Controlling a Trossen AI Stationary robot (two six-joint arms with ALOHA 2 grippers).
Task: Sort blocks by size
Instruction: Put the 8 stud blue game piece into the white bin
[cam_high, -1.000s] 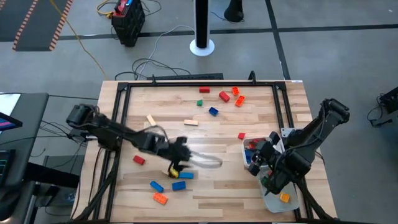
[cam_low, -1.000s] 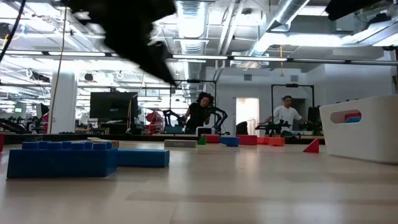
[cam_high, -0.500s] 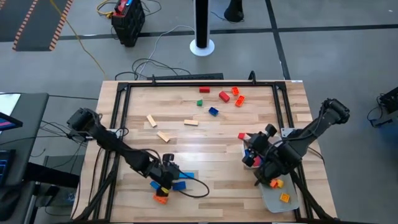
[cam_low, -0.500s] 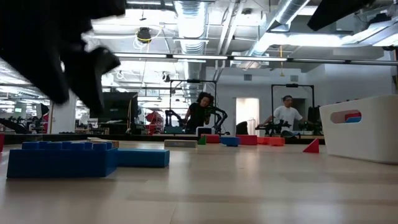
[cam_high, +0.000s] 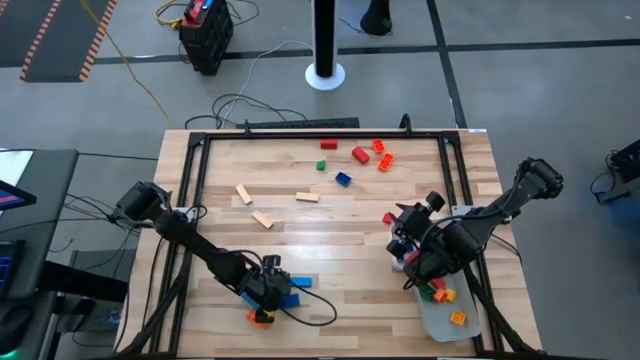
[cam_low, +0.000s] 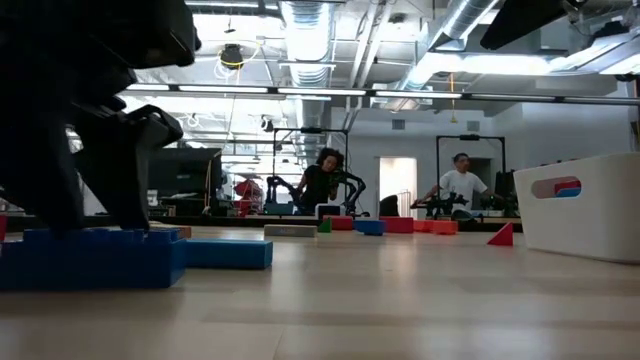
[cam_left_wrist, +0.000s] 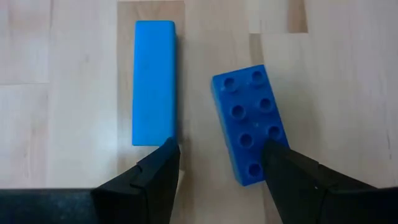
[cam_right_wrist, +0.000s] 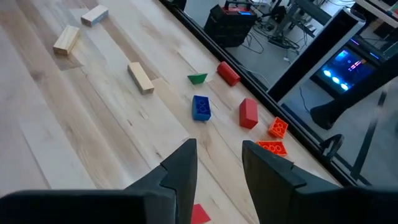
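Down low, the left arm lines up on a blue brick!

Studded blue block (cam_left_wrist: 251, 124) lies flat on the worktop (cam_high: 330, 230) near its front edge, a smooth blue block (cam_left_wrist: 154, 81) just beside it; the left gripper (cam_left_wrist: 219, 163) hangs over them with fingers spread, one on each side of the studded block's end, probably set for a pick. Right gripper (cam_right_wrist: 217, 165), part-open and holding nothing, waits above the white tray (cam_high: 440, 325) where sorted blocks sit.
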